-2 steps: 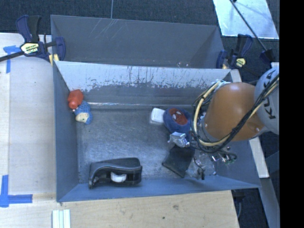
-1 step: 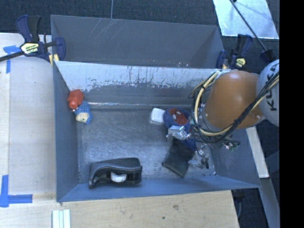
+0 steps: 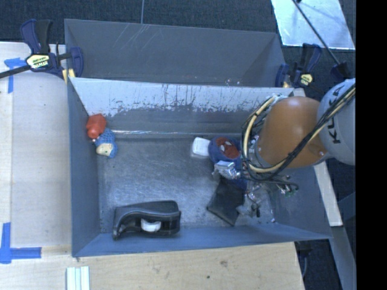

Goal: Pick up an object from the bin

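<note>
My gripper (image 3: 254,202) is low in the bin's right part, under the arm's orange cover. It hangs over the right edge of a flat black rectangular thing (image 3: 226,203) that lies tilted on the floor. Just left of the gripper is a crumpled silvery piece (image 3: 227,171). Behind that lies a blue and red toy (image 3: 222,148), with a small white block (image 3: 200,146) touching its left side. Whether anything is in the gripper's grasp is hidden.
A black tape dispenser (image 3: 147,219) with a white roll lies by the bin's front wall. A small figure with a red cap and blue body (image 3: 101,135) sits at the far left against the back wall. The arm and its cables cover the bin's right corner.
</note>
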{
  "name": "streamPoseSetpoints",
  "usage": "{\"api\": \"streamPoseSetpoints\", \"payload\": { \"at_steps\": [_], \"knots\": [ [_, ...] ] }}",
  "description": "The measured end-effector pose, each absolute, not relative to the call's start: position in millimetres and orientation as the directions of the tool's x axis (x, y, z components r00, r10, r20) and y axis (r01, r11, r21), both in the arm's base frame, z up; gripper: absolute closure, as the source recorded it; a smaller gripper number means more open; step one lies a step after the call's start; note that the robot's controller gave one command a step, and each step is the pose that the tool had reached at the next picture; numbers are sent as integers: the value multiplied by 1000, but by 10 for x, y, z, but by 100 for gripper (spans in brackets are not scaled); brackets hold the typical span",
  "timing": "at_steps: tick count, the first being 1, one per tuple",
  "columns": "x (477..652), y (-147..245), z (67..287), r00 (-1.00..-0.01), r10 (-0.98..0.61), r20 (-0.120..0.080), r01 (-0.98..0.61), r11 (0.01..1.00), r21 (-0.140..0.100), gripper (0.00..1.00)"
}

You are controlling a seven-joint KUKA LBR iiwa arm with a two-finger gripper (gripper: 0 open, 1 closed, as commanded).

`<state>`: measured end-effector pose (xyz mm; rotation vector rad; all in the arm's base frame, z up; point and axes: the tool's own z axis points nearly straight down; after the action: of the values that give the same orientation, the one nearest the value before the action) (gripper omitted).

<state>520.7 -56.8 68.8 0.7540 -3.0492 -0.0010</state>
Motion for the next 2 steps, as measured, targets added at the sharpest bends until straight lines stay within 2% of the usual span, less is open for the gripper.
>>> {"api": "streamPoseSetpoints", "payload": {
  "at_steps": [1, 2],
  "knots": [
    [4849, -618, 713, -830, -557, -10, -557, 830, -5, 0],
    [4839, -619, 705, -830, -557, -6, -557, 830, -3, 100]
  ]
}}
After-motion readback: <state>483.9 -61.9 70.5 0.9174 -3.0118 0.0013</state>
